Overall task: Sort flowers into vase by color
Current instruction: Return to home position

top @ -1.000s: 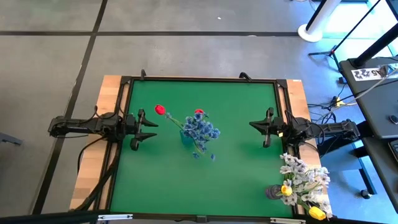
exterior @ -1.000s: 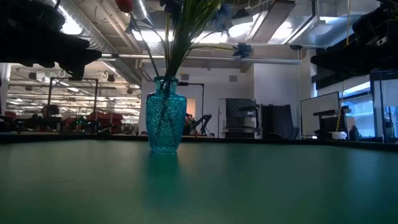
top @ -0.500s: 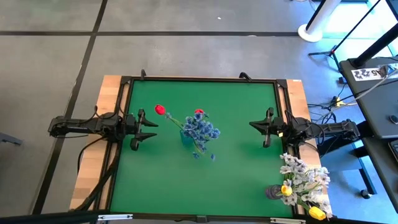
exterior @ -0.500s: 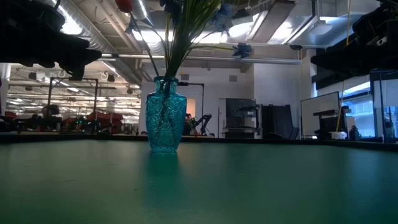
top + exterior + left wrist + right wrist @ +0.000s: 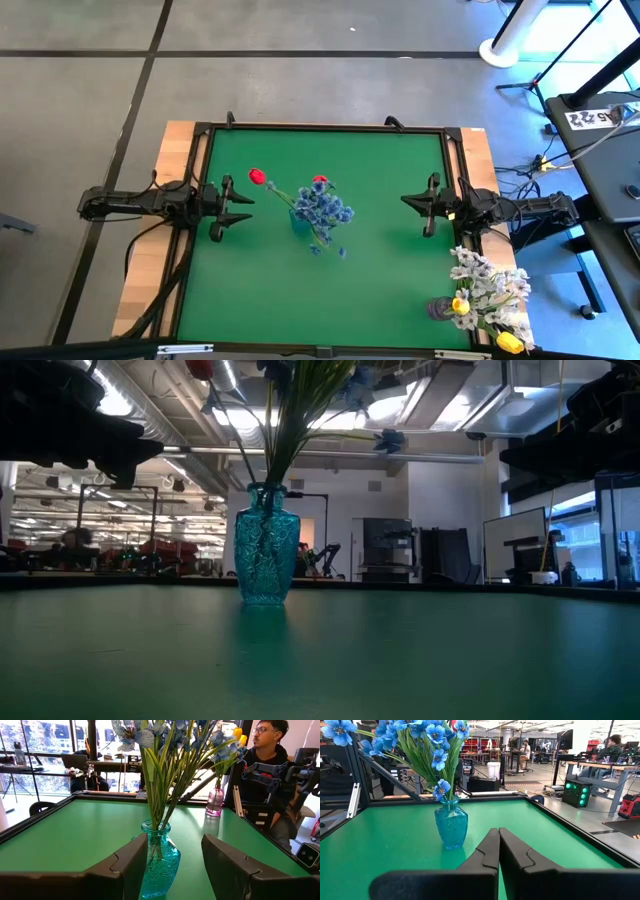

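Both at table (image 5: 380, 280) edges: left gripper (image 5: 243, 207) released, right gripper (image 5: 408, 202) clenched, vase (image 5: 300, 222) between

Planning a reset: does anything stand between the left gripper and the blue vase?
Nothing visible: bare green mat lies between the left gripper and the blue vase, though one red tulip leans toward that gripper. The right gripper waits opposite.

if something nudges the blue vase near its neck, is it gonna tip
Probably tip-prone: the blue vase is tall on a narrow base, and its flowers spread wide above, so weight likely sits high. It looks like patterned glass, so likely rigid, slick and breakable. The left claw and right claw sit clear of it.
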